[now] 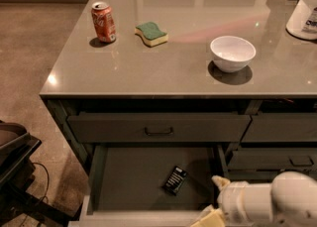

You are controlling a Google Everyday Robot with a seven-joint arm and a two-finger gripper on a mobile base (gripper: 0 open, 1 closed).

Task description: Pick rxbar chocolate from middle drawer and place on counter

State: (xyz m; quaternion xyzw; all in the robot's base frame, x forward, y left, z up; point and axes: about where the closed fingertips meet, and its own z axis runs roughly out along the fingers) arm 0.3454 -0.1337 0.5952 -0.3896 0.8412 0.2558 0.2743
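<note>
Nothing is grasped yet: the flat black rxbar chocolate (175, 180) lies in the open grey-green middle drawer (129, 184), the white-armed gripper (214, 200) spread empty just right of it; the glossy grey-brown counter (163, 67) awaits.

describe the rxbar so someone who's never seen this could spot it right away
Below the grey stone counter, the middle drawer stands pulled open. On its bare floor, right of centre, lies the rxbar chocolate, just left of the gripper at the drawer's right front corner. It is the only item lying there: a small flat black wrapper with pale lettering.
</note>
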